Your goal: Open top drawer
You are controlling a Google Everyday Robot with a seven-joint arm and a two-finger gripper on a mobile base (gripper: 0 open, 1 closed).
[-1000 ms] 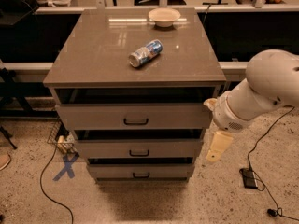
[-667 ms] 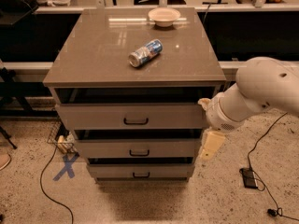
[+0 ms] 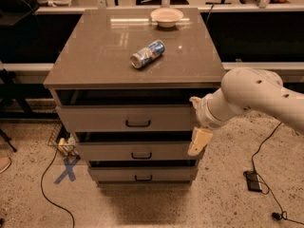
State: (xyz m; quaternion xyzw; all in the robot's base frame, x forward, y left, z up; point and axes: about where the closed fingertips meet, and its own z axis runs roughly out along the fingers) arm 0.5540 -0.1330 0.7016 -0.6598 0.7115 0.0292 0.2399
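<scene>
A grey cabinet stood on a speckled floor. It had three grey drawers, one under the other. The top drawer point(image 3: 109, 119) was the biggest one, right under the tabletop point(image 3: 90, 61). Its flat grey front had a small black handle point(image 3: 138, 124) in the middle. A dark gap showed between the top of this drawer and the tabletop above it.

The middle drawer point(image 3: 118, 151) and the bottom drawer point(image 3: 118, 174) were shorter and not as wide. Each had a little black handle too.

The robot's fat white arm point(image 3: 251, 94) came in from the right side. The pincer point(image 3: 200, 142) hung down at the end of it, pale and cream in colour. It was by the right end of the drawers, just below the bottom right corner of the top drawer and in front of the middle one. It was well away from the top drawer's handle. The pincer was wide open. It had hold of nothing that I could see. I could not tell if it touched the cabinet.

On the tabletop a blue and silver can point(image 3: 147, 54) lay on its side near the middle. A pale bowl point(image 3: 166, 17) sat near the back edge.

On the floor to the left was a blue X point(image 3: 66, 169) of tape. A small black box point(image 3: 252, 180) with a cable lay on the floor to the right
</scene>
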